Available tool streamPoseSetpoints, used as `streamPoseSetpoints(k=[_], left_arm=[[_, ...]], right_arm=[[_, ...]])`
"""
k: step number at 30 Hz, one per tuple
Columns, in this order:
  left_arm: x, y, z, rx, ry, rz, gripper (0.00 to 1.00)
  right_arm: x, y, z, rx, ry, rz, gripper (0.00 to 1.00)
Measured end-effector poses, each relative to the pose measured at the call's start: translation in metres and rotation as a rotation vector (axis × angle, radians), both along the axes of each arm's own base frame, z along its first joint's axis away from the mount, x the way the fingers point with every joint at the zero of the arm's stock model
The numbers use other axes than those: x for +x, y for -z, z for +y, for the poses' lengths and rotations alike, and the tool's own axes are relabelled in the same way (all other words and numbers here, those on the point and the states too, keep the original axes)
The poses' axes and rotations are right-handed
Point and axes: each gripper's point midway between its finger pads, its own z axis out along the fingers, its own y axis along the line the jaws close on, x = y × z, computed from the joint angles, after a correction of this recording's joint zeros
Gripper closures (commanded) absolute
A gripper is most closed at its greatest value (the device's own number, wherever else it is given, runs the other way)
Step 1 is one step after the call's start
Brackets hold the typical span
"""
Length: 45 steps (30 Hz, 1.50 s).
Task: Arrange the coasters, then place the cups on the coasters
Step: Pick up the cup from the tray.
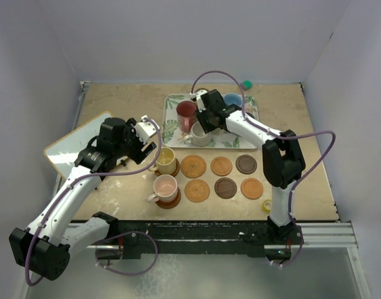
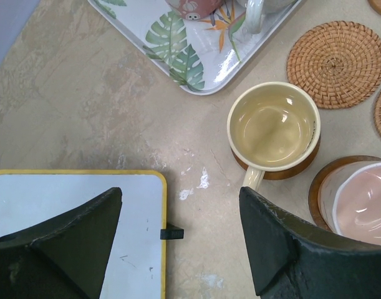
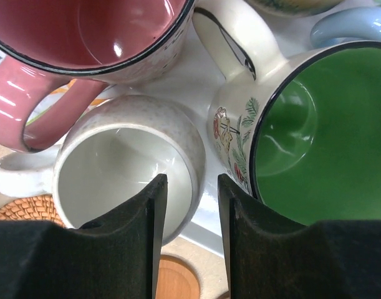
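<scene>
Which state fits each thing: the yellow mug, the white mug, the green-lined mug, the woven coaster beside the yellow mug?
Things: 1 yellow mug; 2 white mug; 3 green-lined mug; 4 woven coaster.
States: A bare; B rim between the fingers of the right claw; C on a wooden coaster; D on the tray, outside the claw.
Pairs: 1-C, 2-B, 3-D, 4-A.

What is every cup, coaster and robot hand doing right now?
Yellow cup, empty, on a coaster.
Pink cup, on a coaster.
Red cup, on the tray.
Green cup, on the tray.
Blue cup, on the tray.
White cup, on the tray.
Six coasters, bare.
Left hand, open, empty.
Right hand, astride the white cup's rim, grip unclear.
</scene>
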Motion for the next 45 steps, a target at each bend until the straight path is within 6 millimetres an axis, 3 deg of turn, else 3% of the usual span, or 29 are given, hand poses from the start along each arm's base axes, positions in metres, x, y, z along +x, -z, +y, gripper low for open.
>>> streamPoseSetpoints(k=[11, 32, 41, 45], left_arm=[[-0.001, 0.005, 0.001, 0.005, 0.000, 0.011, 0.27], [-0.001, 0.020, 0.005, 0.023, -0.020, 0.020, 0.26], [0.005, 0.004, 0.013, 0.022, -0.071, -0.051, 0.22], [0.009, -0.001, 0.018, 0.028, -0.101, -0.077, 0.19]], right_arm=[[0.002, 0.017, 0.002, -0.025, 0.006, 0.029, 0.69], [0.000, 0.019, -0.006, -0.075, 0.019, 0.053, 0.99], [-0.004, 0.015, -0.009, -0.092, 0.010, 0.067, 1.00], [-0.010, 0.005, -0.013, -0.102, -0.002, 0.070, 1.00]])
